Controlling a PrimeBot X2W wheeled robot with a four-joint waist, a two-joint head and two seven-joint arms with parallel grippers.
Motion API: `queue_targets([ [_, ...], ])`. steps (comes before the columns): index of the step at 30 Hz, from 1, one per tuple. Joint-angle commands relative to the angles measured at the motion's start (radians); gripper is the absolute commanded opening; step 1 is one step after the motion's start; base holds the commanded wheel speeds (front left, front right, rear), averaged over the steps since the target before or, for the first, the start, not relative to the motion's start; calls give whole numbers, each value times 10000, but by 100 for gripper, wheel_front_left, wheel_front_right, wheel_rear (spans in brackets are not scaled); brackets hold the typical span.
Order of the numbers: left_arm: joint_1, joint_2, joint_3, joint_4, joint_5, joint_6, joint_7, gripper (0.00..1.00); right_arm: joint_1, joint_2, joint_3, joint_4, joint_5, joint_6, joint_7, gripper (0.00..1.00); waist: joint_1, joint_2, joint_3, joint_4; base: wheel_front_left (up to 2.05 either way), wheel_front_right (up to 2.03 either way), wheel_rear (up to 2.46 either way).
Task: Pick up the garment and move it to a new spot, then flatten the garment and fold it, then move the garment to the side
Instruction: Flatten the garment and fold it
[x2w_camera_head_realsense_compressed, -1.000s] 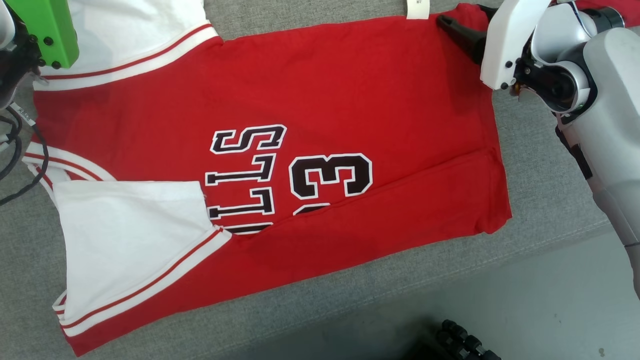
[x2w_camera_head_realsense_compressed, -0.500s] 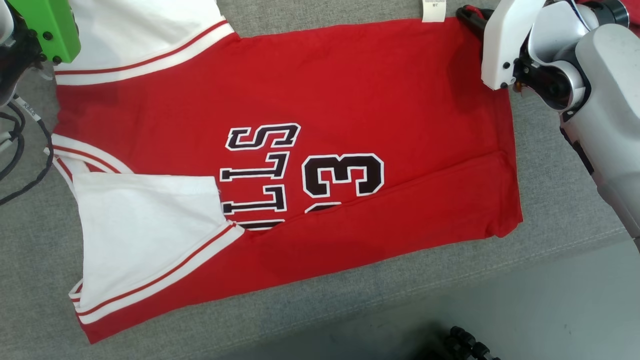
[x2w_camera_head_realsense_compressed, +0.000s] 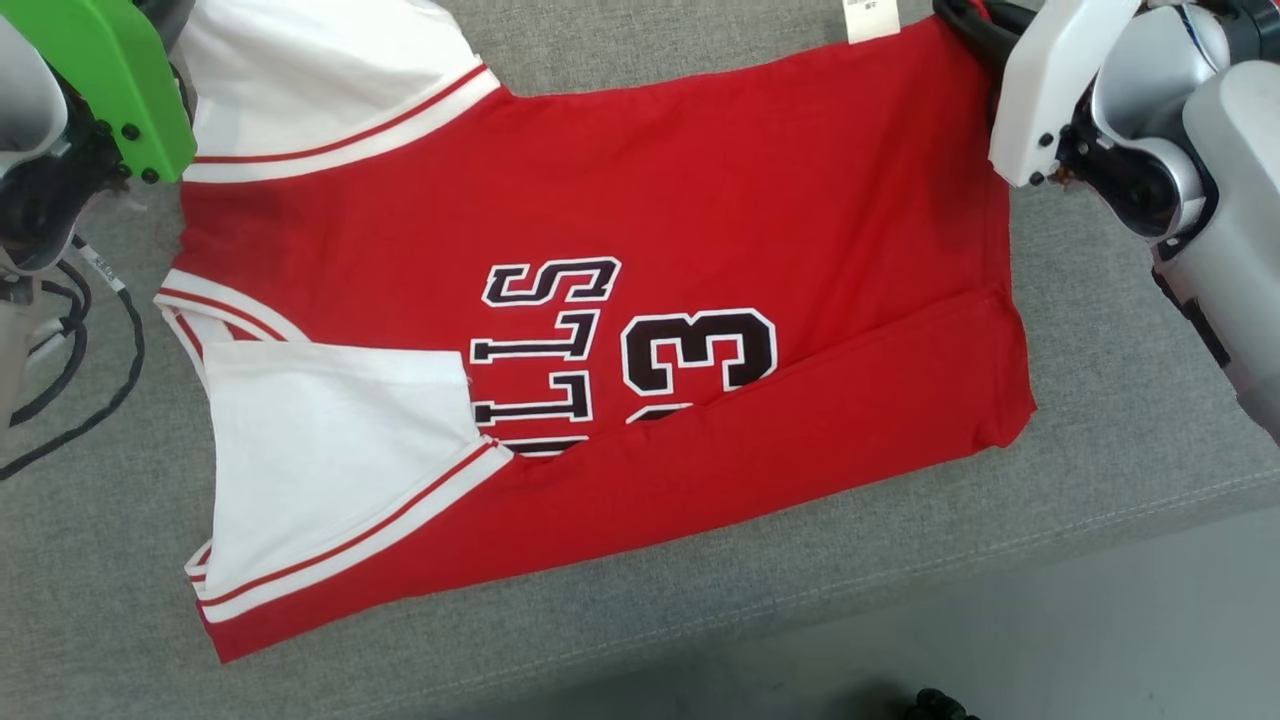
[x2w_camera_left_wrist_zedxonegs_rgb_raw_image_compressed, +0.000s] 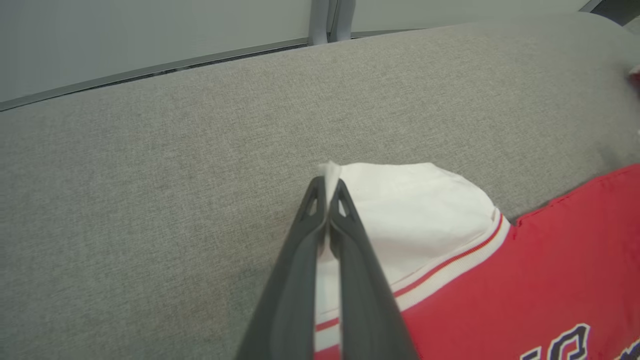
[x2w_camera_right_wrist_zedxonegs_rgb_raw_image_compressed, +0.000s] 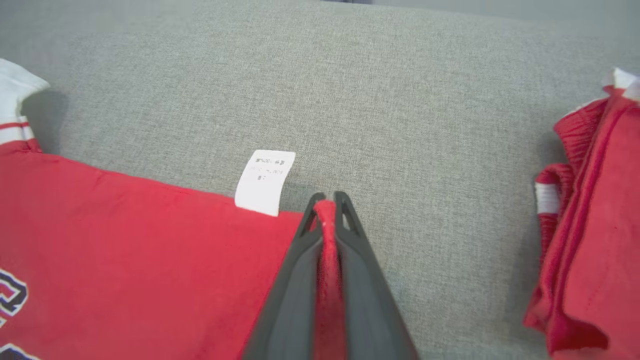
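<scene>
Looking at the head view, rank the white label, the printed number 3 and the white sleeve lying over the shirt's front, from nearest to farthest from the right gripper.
1. The white label: on the top edge of the jersey, just left of the right gripper.
2. The number 3: mid-jersey, lower and further left.
3. The white sleeve: lower left, farthest.

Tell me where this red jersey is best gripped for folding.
Its far corners, approached low from the near side: white sleeve tip (left pincer shut there) and red hem corner beside the care label (right pincer shut there). The jersey lies flat, so only edges offer pinchable fabric.
</scene>
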Motion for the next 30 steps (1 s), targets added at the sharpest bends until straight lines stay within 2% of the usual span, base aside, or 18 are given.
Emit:
queue_targets([
  [1, 156, 22, 63, -39, -71, -18, -75, 0, 187, -101, 57, -60, 80, -1, -95, 0, 0, 0, -156, 41, 0, 0, 0],
  [8, 1145, 165, 342, -758, -564, -123, -505, 0, 912, -693, 632, -727, 57, -1, -694, 0, 0, 0, -722, 139, 0, 0, 0],
  [13, 2276, 403, 510, -1821, -987, -50, -769, 0, 1410, -1234, 999, -893, -218, -1, -1366, 0, 0, 0, -1134, 369, 0, 0, 0],
  [24, 5104, 1031, 1007, -4505, -1670, 689, -1354, 0, 2301, -2317, 1988, -1503, -306, -1, -2800, 0, 0, 0, -1896, 860, 0, 0, 0],
  [30, 6758, 1283, 1245, -5834, -1887, 1262, -1808, 0, 2728, -3004, 2730, -2170, -479, -1, -3478, 0, 0, 0, -2221, 1017, 0, 0, 0],
])
